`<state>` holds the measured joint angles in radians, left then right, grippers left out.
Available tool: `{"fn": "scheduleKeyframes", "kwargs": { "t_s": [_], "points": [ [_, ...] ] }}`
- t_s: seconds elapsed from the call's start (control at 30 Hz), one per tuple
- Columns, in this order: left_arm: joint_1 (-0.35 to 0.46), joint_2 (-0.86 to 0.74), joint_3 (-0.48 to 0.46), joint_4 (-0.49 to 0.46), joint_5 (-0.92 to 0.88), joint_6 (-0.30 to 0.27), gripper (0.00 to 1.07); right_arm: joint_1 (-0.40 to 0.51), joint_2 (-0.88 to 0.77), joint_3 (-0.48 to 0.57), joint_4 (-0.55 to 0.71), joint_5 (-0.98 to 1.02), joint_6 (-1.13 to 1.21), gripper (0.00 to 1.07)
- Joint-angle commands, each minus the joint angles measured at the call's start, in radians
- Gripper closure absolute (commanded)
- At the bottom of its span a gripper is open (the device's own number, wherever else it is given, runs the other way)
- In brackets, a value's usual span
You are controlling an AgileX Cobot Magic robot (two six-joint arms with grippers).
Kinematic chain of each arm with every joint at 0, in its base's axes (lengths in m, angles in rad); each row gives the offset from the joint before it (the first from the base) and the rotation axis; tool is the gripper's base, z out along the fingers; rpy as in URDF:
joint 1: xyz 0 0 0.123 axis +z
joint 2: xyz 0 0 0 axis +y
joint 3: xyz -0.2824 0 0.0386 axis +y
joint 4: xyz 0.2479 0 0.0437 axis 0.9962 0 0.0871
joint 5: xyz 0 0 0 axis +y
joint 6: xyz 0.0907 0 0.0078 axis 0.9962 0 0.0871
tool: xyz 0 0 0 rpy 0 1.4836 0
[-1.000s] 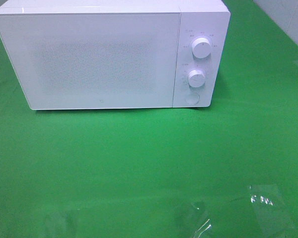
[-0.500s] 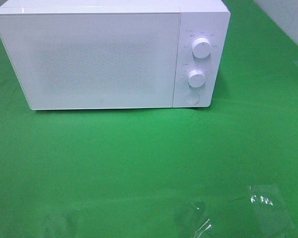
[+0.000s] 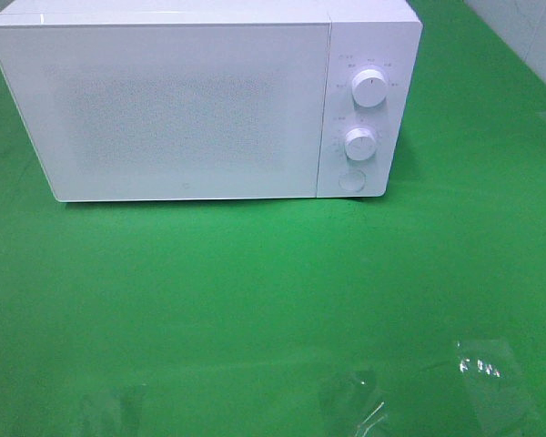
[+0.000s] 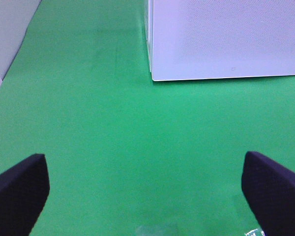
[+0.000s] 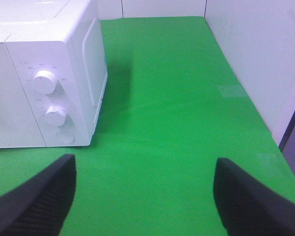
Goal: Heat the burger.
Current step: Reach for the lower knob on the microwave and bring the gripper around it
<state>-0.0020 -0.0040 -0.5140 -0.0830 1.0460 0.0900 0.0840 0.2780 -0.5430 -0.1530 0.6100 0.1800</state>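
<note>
You won't find the burger in any view. The microwave [image 3: 200, 100] sits shut toward the table's [image 3: 255, 273] far edge, and its frosted door hides whatever is inside. I'd judge this an in-between step, either opening the door or setting the dials [image 3: 369, 88]. So check first, then reach for the round button [image 3: 351, 180] (probably the door release).

Your left gripper [image 4: 147, 194] and right gripper [image 5: 145, 196] both have their fingers spread wide, holding nothing.

The overhead view shows the whole front but neither gripper. The right wrist view adds the microwave's side panel.
</note>
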Motion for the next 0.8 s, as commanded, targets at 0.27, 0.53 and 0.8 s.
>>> {"fn": "scheduleKeyframes", "kwargs": {
  "t_s": [0.27,0.53,0.8],
  "points": [
    [0.004,-0.021,0.003,0.001,-0.01,-0.001,0.07,-0.002,0.167,-0.006,-0.047,-0.194,0.003,0.34],
    [0.004,-0.021,0.003,0.001,-0.01,-0.001,0.07,-0.002,0.338,-0.006,-0.051,-0.369,0.004,0.34],
    [0.004,-0.021,0.003,0.001,-0.01,-0.001,0.07,-0.002,0.486,-0.006,-0.052,-0.509,0.006,0.34]
  ]
}}
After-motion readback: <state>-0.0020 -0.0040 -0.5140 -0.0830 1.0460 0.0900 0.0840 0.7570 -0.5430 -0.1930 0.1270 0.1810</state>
